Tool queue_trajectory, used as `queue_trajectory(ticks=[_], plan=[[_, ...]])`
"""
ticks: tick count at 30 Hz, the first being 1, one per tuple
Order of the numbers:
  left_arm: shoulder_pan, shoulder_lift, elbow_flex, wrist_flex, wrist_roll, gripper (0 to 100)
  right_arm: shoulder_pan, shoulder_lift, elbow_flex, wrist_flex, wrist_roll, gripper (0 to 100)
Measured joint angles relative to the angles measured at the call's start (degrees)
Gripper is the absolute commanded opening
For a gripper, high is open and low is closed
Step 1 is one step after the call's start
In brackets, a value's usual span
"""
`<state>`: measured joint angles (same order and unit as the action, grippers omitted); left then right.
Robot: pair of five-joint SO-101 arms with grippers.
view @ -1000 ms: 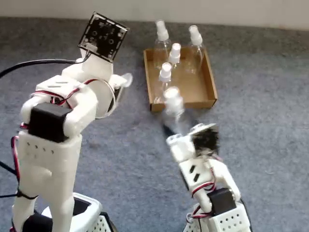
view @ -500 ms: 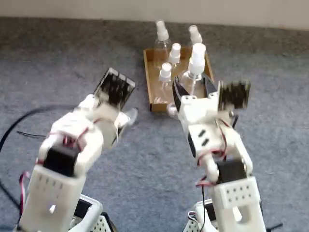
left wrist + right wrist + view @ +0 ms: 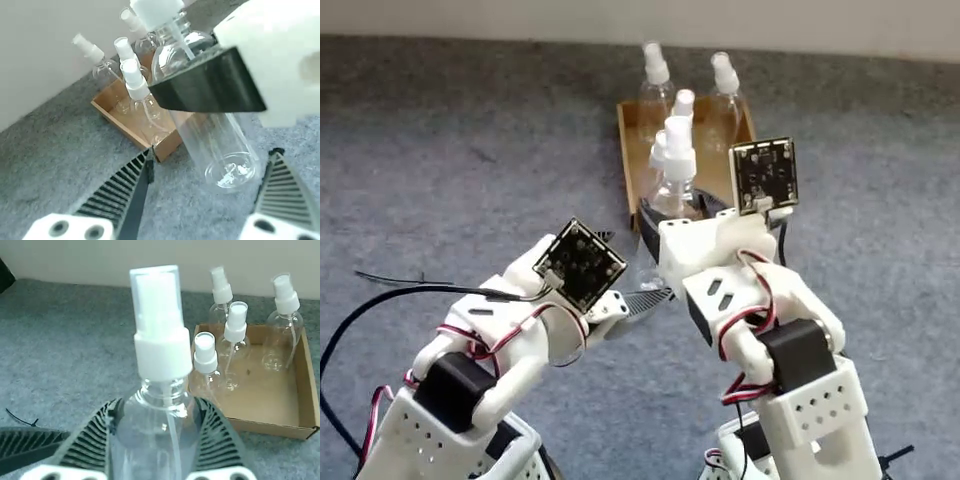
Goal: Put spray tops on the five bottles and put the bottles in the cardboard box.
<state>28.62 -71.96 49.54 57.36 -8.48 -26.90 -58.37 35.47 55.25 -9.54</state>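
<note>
**Capped bottle upright in the right jaws, box dead ahead at 12 o'clock**

High view: my right gripper [image 3: 678, 212] is clamped on the body of the last bottle [image 3: 676, 190]. Its long axis stands upright and the spray top is on. The cardboard box [image 3: 625, 150] lies at 12 o'clock from that bottle, and its near wall is just beyond the bottle. The right arm is clearly the nearer one for the drop. My left gripper [image 3: 632, 272] sits at about 7 o'clock from the bottle, pointing towards it with nothing in its jaws.

Left wrist view: the left gripper [image 3: 212, 155] has its jaws spread wide and empty. The bottle [image 3: 215, 130] hangs base-first in the gap between them, touching neither, as far as I can judge. The right gripper's dark finger [image 3: 205, 92] crosses the bottle's shoulder. The box [image 3: 167, 146] is past it, with the other bottles [image 3: 142, 107] standing inside.

Right wrist view: the right gripper [image 3: 159, 410] has its ribbed jaws closed snugly on both sides of the bottle [image 3: 159, 390], below the neck. The box [image 3: 270, 427] is beyond it, holding four capped bottles, with open floor on the side away from them. I judge the next move to be a short carry forward, then a lowering into that free space.
</note>
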Motion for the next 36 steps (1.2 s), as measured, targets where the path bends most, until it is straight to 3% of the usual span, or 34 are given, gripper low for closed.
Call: queue_trajectory(ticks=[8, 28, 36], plan=[[-0.62, 0.00, 1.14, -2.02, 0.09, 32, -0.26, 0.00, -5.01, 8.88, 0.00, 0.5], [-5.10, -0.70, 1.05, -2.02, -1.58, 32, -0.09, -4.84, -5.19, 9.23, 1.14, 0.5], [-5.71, -0.88, 1.67, -0.79, -1.85, 32, 17.49, 7.38, -5.19, -8.26, 11.25, 0.5]])
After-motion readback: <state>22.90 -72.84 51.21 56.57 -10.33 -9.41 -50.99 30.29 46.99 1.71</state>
